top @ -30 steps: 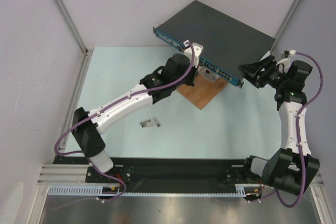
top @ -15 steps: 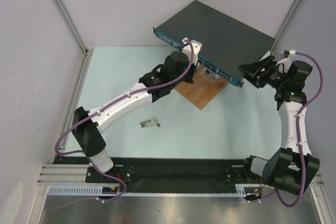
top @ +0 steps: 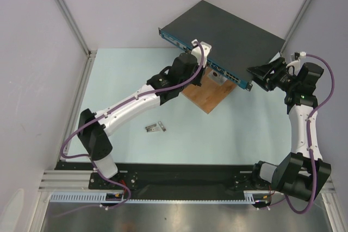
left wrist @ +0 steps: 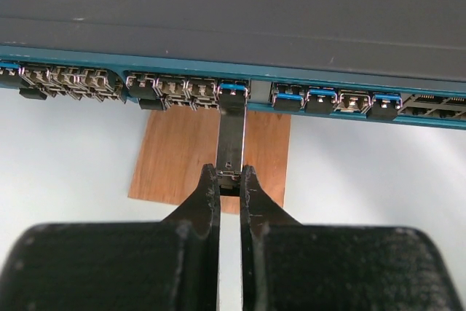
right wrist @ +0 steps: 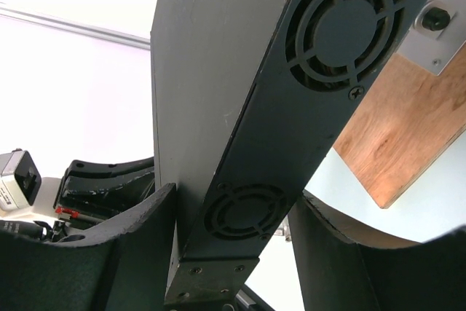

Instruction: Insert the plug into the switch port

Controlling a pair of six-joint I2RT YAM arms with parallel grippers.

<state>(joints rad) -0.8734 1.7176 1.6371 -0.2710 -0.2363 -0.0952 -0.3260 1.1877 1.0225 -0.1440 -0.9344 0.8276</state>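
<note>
Left jaws pinch the plug point(left wrist: 231, 136) by its tail; its long axis runs six-to-twelve, nose at a port point(left wrist: 233, 88) in the switch point(left wrist: 240, 20), dead ahead at twelve. Right jaws clamp the switch's end, bracing it.

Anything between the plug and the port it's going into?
Nothing visible. The left gripper pinches the plug by its near end, and its far tip sits at or just inside a port mouth on the switch. The modules to its right sit in their own ports.
</note>
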